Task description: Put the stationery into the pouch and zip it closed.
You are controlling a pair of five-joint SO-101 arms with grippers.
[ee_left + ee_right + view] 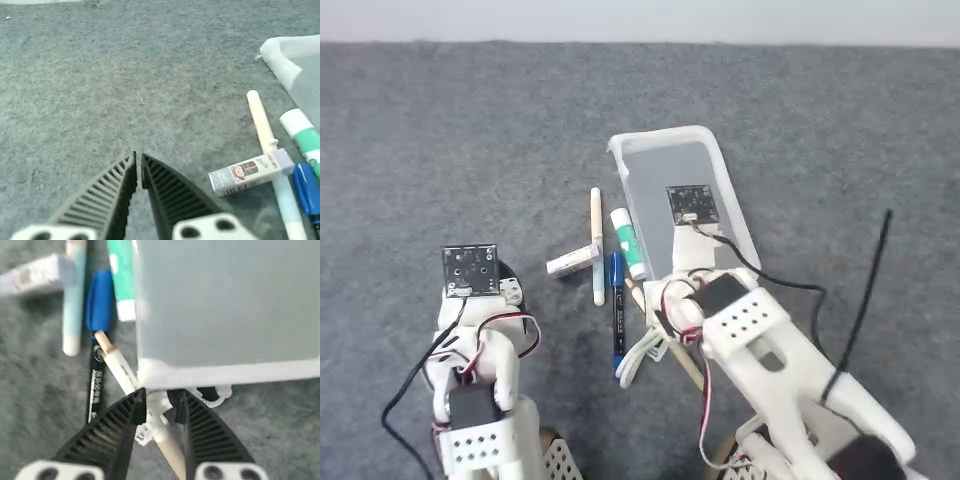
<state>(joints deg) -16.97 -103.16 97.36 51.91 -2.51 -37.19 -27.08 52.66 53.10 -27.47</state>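
Note:
The translucent pouch (675, 170) lies flat at the table's middle, its white near edge (225, 375) just beyond my right gripper (160, 397). That gripper (670, 300) is narrowly open around a white tab at the pouch's corner, above a cream pencil (117, 365). Beside the pouch lie a green-and-white glue stick (628, 243), a blue-capped black marker (617, 310), a cream and pale blue pen (597, 245) and a small eraser box (570, 262). My left gripper (138, 160) is shut on nothing over bare carpet, short of the eraser box (250, 172) and pen (262, 122).
Grey carpet (440, 130) covers the whole table. A black cable (865, 290) trails to the right of the right arm. The left arm (480, 340) stands at the near left. A coiled white cable lies near the marker's end.

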